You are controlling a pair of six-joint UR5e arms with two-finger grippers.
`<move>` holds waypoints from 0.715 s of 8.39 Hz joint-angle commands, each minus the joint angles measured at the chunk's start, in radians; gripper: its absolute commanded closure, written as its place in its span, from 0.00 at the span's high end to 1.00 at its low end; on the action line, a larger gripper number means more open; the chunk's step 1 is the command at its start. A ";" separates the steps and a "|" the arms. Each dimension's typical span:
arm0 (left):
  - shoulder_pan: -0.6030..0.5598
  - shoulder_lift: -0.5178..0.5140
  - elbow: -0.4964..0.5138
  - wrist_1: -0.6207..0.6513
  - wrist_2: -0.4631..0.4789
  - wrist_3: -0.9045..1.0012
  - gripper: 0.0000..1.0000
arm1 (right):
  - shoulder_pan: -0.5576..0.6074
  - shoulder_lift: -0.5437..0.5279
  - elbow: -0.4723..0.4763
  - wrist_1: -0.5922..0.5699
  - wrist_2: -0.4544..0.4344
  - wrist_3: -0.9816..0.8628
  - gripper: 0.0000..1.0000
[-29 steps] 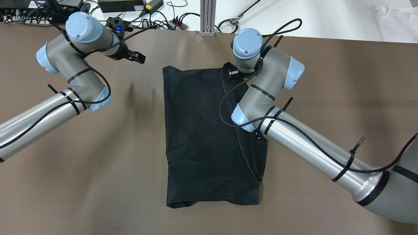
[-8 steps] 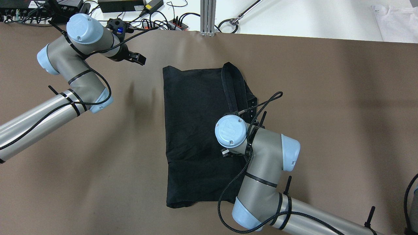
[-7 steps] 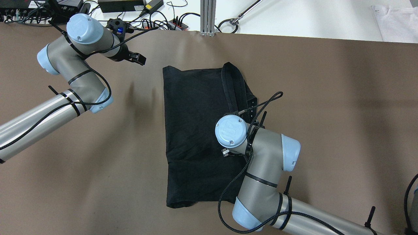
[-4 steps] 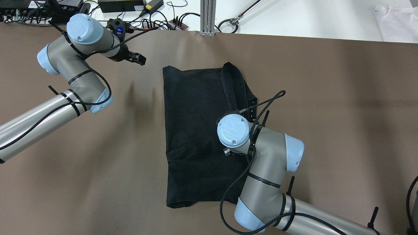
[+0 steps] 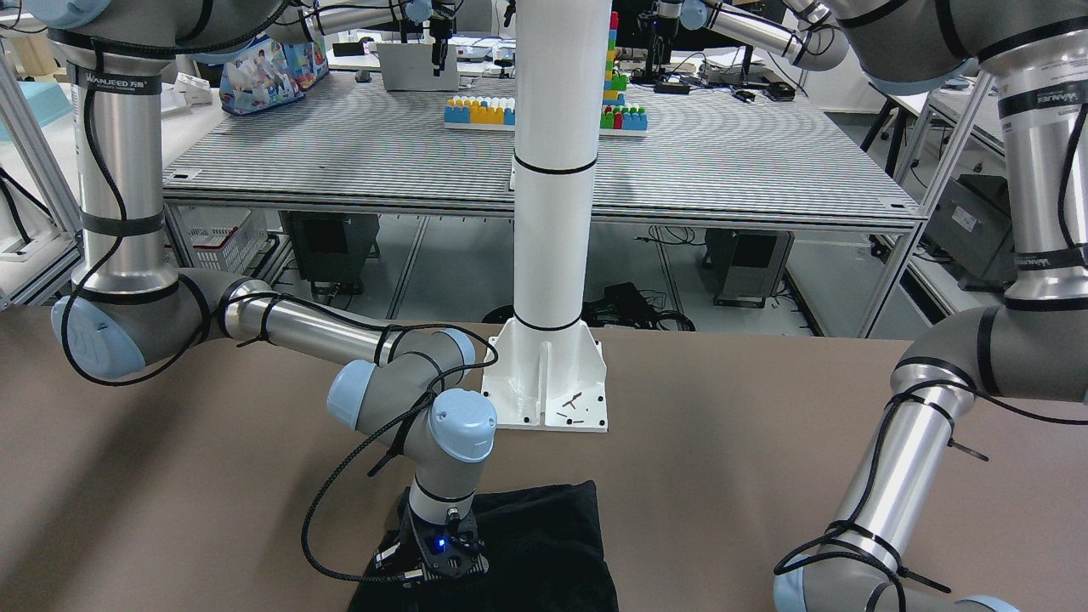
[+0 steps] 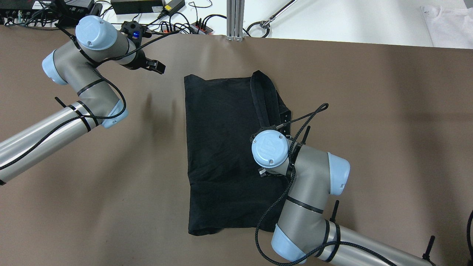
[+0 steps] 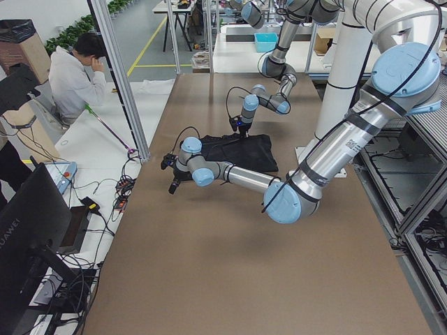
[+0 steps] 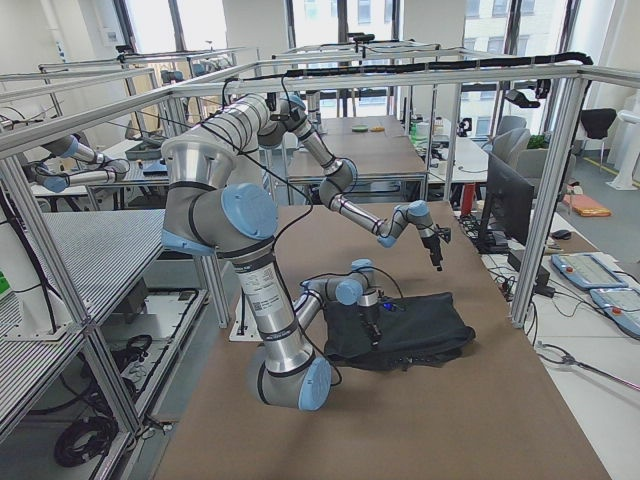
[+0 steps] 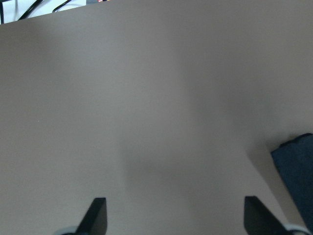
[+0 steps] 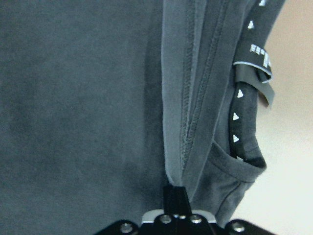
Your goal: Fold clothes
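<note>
1. Brown matte counter (image 6: 369, 111) spreads under both arms. Its far edge meets a white surface strewn with cables (image 6: 177, 26).
2. The white pole (image 5: 552, 170) stands upright on a bolted base plate (image 5: 518, 399) at the robot's side of the counter, between the two arm bases.
3. The right arm (image 6: 306, 192) reaches over the near right part of the fabric with its wrist pointing down. The left arm (image 6: 74, 74) is bent over bare counter, well off to the left.
4. The clothes (image 6: 221, 147), one black, soft, matte piece, lie flat at the counter's middle as a tall rectangle. A hemmed band is folded over along the right side.
5. The right gripper (image 10: 175, 192) has its fingers pressed together, pinching the hemmed fold near the fabric's right edge, about halfway along its length.
6. The left gripper (image 9: 176, 215) is spread wide and holds nothing. It hovers above bare counter beyond the fabric's far left corner, apart from it, and only a dark corner of cloth shows at the right edge of the left wrist view.
7. A narrow black tape (image 10: 242, 98) printed with white triangles runs along the outer side of the fold, just beside the pinched hem.
</note>
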 commanded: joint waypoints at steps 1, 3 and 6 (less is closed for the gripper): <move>0.000 0.000 0.000 0.000 0.000 0.000 1.00 | 0.002 -0.133 0.106 0.004 -0.001 -0.003 0.00; 0.000 0.000 0.000 0.000 0.000 0.000 1.00 | -0.006 -0.153 0.122 0.004 -0.019 0.006 0.78; 0.000 0.000 0.000 0.000 0.000 0.000 1.00 | 0.026 -0.130 0.111 0.004 -0.033 0.006 0.94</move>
